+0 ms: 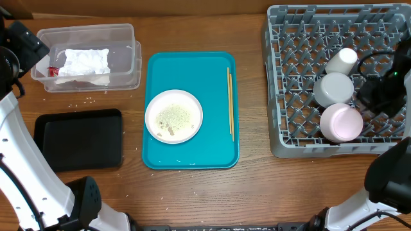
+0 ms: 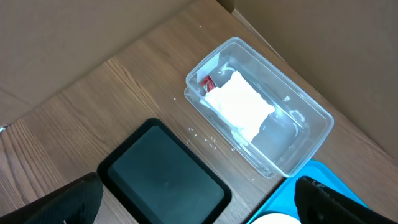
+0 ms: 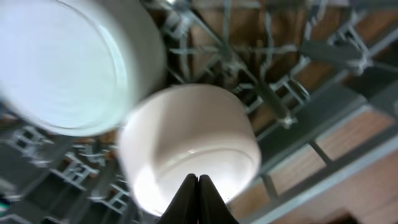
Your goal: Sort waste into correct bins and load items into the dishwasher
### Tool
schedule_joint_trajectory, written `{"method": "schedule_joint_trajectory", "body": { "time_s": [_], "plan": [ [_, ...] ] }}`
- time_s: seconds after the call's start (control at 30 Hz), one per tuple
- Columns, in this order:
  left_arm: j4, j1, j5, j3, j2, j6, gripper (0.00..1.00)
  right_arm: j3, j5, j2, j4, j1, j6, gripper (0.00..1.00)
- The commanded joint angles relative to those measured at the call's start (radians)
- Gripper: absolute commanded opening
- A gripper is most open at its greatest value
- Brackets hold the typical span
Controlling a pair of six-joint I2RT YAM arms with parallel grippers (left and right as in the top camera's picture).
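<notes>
1. The right gripper point(image 3: 198, 186) has its two fingers pressed tight together. I see nothing between them. It hangs just over the pink bowl point(image 3: 186, 143).
2. The pink bowl sits upside down in the rack point(image 1: 289, 38), right beside the grey bowl point(image 1: 332, 88). The cup point(image 1: 340, 59) lies a bit past that.
3. I think the pink bowl still needs adjusting. This arm should open and grip the pink bowl first, and not bump the grey bowl or the pegs.
4. The left gripper point(image 2: 196, 186) is wide open and holds nothing. It is high over the table, near the tub point(image 2: 298, 143) and the black tray point(image 2: 161, 177).
5. The napkin point(image 2: 239, 106) and the red wrapper point(image 2: 208, 81) are in the tub.
6. The plate point(image 1: 151, 115) is on the teal tray point(image 1: 192, 70), with rice point(image 1: 173, 117) on it. The chopsticks point(image 1: 230, 102) lie flat by the tray's right edge.
7. I think the rice should come off before the plate goes in the rack. Keep the plate flat on the way, then tip it slowly over the bin.
8. The chopsticks are thin and flat. Grab them in the middle, both at once, and squeeze well so they do not slip.
</notes>
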Motion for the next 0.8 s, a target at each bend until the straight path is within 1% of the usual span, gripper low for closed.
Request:
{"method": "schedule_joint_trajectory", "body": {
  "time_s": [0.0,0.2,0.5,0.63,0.77],
  "plan": [
    [0.000,0.006,-0.013,0.004,-0.002,0.008,1.00,0.027,-0.034,-0.025,0.004,0.021,0.004,0.04],
    [0.000,0.006,-0.013,0.004,-0.002,0.008,1.00,-0.050,-0.117,-0.022,0.054,0.041,0.004,0.04],
    [0.000,0.006,-0.013,0.004,-0.002,0.008,1.00,-0.180,-0.119,-0.022,0.146,0.076,0.015,0.04],
    [0.000,0.006,-0.013,0.004,-0.002,0.008,1.00,-0.161,-0.119,-0.025,0.146,0.077,0.016,0.04],
    [0.000,0.006,-0.013,0.004,-0.002,0.008,1.00,-0.062,-0.123,-0.032,0.072,0.077,0.015,0.04]
  ]
}}
